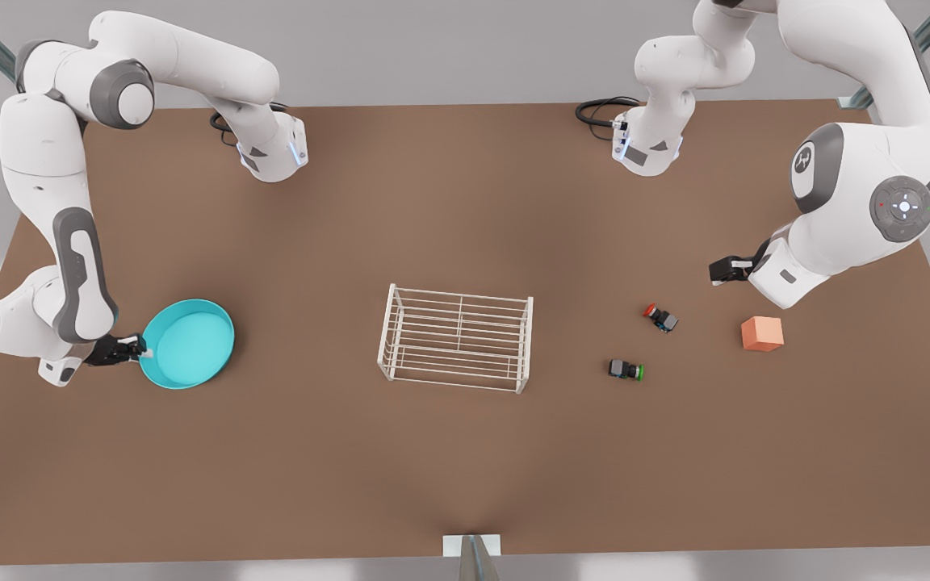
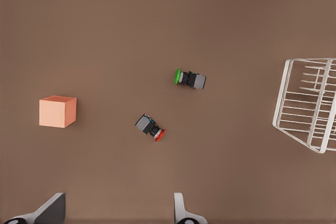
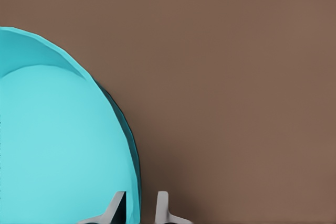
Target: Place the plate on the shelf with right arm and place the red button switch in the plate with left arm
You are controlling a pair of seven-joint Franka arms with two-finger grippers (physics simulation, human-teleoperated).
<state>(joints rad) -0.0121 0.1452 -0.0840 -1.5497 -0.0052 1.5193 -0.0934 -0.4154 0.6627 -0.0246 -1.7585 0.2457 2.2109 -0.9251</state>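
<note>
The turquoise plate (image 1: 190, 343) lies on the brown table at the front view's left. My right gripper (image 1: 138, 349) is at its rim on the side away from the shelf. In the right wrist view the two fingers (image 3: 140, 211) straddle the plate (image 3: 63, 145) rim, shut on it. The white wire shelf (image 1: 460, 315) stands mid-table. The red button switch (image 1: 660, 316) lies on its side to the front view's right of the shelf. My left gripper (image 1: 723, 270) hovers open above the table beyond the switch (image 2: 151, 127), fingers (image 2: 116, 213) wide apart and holding nothing.
A green-capped switch (image 1: 626, 369) lies on its side between the red one and the shelf (image 2: 280, 98). An orange cube (image 1: 761, 333) sits further to the front view's right, under the left arm. Both show in the left wrist view, switch (image 2: 190, 78) and cube (image 2: 58, 112).
</note>
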